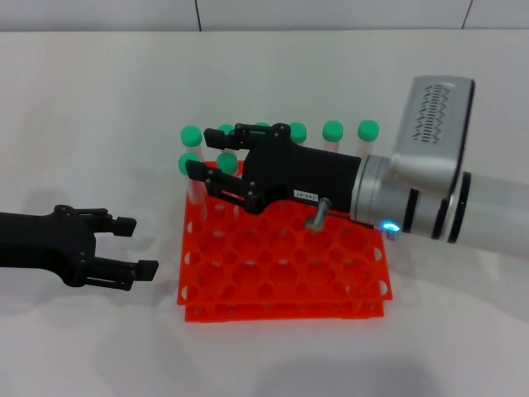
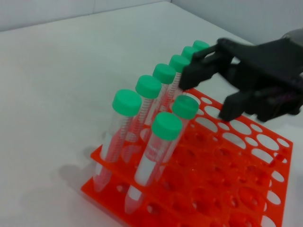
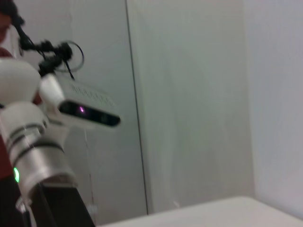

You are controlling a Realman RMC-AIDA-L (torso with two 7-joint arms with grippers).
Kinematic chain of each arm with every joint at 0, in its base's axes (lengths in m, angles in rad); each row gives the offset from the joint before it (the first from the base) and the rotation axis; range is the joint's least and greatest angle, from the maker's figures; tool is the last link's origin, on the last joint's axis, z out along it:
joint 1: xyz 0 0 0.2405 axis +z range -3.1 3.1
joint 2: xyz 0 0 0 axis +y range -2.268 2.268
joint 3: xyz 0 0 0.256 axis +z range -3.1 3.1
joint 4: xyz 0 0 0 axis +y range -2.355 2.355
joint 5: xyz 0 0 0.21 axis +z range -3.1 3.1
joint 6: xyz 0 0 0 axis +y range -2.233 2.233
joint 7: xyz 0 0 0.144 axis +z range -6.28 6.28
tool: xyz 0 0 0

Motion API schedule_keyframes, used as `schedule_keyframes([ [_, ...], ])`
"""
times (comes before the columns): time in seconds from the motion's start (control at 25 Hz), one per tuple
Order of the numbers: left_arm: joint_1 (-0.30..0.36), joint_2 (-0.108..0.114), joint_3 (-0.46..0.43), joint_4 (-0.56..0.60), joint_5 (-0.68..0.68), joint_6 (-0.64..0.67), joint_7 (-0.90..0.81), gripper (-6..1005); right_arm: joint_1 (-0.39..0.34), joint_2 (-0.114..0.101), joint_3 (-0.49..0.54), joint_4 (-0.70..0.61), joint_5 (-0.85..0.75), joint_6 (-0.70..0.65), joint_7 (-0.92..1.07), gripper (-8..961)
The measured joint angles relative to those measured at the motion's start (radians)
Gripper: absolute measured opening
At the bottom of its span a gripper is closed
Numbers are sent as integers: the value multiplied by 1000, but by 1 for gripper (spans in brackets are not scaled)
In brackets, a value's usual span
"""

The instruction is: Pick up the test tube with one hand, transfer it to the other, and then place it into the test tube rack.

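Note:
The orange-red test tube rack (image 1: 281, 281) stands in the middle of the table and also shows in the left wrist view (image 2: 227, 189). Several green-capped tubes stand in its far rows. My right gripper (image 1: 208, 155), black with a white label, hovers over the rack's far left corner with its jaws apart. One green-capped test tube (image 1: 227, 160) stands in a second-row hole between its fingers, seen in the left wrist view (image 2: 184, 106) leaning slightly beside another tube (image 2: 166, 125). My left gripper (image 1: 124, 245), black and unlabelled, is open and empty left of the rack, near the table.
A row of green-capped tubes (image 1: 332, 130) fills the rack's far row. The rack's near holes are unfilled. The right arm's silver wrist (image 1: 413, 198) reaches in from the right above the rack. The right wrist view shows a wall and robot parts.

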Motion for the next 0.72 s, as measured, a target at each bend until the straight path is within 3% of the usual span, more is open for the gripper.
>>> schedule_keyframes([
  [0.32,5,4,-2,-1,-56,14,21,890,-113,-10,133,-90,-126,-136,7,452],
  [0.48,23,18,-3,-1,-132,22,35,889,-153,-15,214,-143,-213,-134,61,453],
  [0.6,33,26,-3,0,-176,30,36,889,-184,-28,371,-175,-422,-155,241,453],
  [0.64,35,26,-2,0,-188,33,36,889,-184,-28,371,-175,-422,-155,241,453],
  [0.68,37,27,-2,0,-197,34,36,889,-201,-43,470,-196,-581,-197,376,453],
  [0.72,38,27,-2,0,-204,35,35,889,-207,-48,493,-203,-615,-208,401,453],
])
